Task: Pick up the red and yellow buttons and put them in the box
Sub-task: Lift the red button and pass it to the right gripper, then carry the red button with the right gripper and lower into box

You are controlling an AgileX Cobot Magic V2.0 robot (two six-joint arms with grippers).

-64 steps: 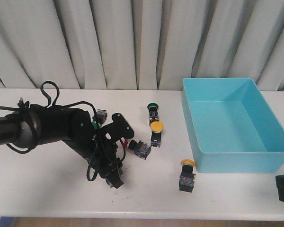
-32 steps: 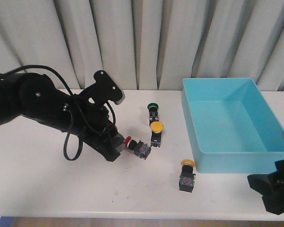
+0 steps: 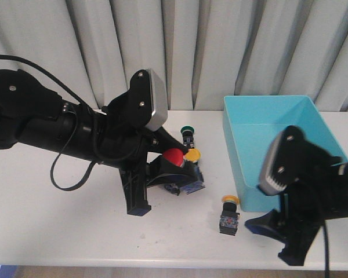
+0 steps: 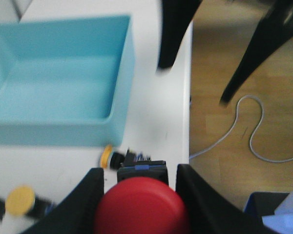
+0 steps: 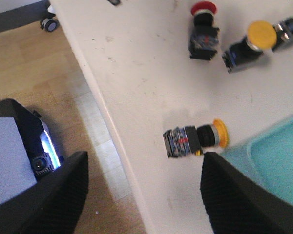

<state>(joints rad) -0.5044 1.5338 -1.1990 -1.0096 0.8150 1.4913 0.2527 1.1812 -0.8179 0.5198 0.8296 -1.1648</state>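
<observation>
My left gripper (image 3: 165, 194) is shut on the red button (image 3: 174, 156), which sits well above the table at its middle. In the left wrist view the red cap (image 4: 141, 207) fills the gap between both fingers (image 4: 185, 195), its black body pointing away. One yellow button (image 3: 192, 154) lies just right of it. Another yellow button (image 3: 229, 213) lies by the front left corner of the box (image 3: 267, 99). My right gripper (image 3: 271, 243) hangs open and empty over the table's front edge, next to that yellow button (image 5: 198, 139).
A green-capped switch (image 3: 187, 130) lies behind the yellow one. The table's front edge (image 5: 112, 126) runs under my right gripper, with wooden floor beyond it. A cable (image 4: 254, 126) lies on the floor. Curtains close off the back.
My left arm rose and swung right with the red button in its grip, and its cap now shows higher up. My right arm came in from the right corner towards the yellow button by the box.
</observation>
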